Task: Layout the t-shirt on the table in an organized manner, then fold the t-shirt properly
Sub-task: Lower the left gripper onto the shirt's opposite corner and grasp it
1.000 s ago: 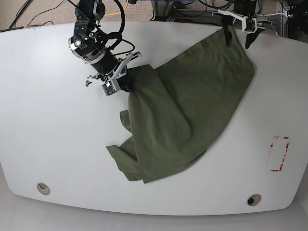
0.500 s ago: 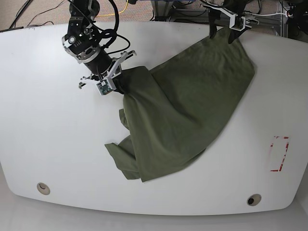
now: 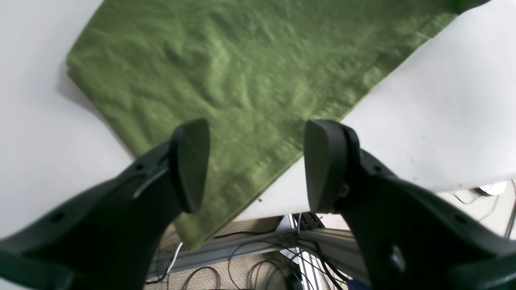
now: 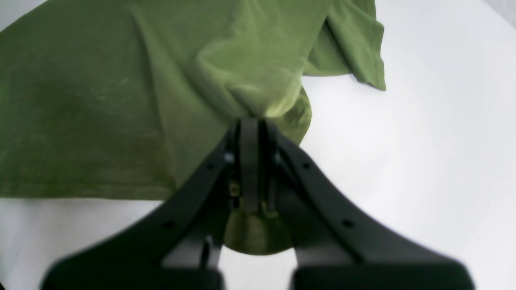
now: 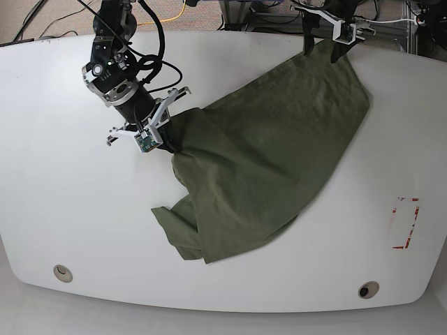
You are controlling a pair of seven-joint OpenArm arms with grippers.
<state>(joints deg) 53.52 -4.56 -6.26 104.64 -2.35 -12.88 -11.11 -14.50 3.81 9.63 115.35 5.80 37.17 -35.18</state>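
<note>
The olive-green t-shirt (image 5: 265,160) lies crumpled in a diagonal band from the table's (image 5: 70,202) far right edge toward the near left. My right gripper (image 5: 165,142) is shut on a bunched fold at the shirt's left edge; in the right wrist view its fingers (image 4: 250,133) pinch the t-shirt (image 4: 100,100) well above the table (image 4: 423,141). My left gripper (image 5: 323,46) hovers open over the shirt's far corner. Between its spread fingers (image 3: 256,161) the t-shirt (image 3: 225,72) shows untouched, with its corner hanging over the table (image 3: 443,121) edge.
A red-marked rectangle (image 5: 406,223) sits near the right edge. Two round grommets (image 5: 63,272) (image 5: 368,289) lie along the near edge. Beyond the far edge are a metal frame and cables (image 3: 258,262). A loose sleeve (image 4: 354,52) lies ahead of my right gripper.
My right gripper has pulled the shirt's left edge further left and toward the near side, dragging fabric along. My left gripper shifted left along the far edge, then held still.
</note>
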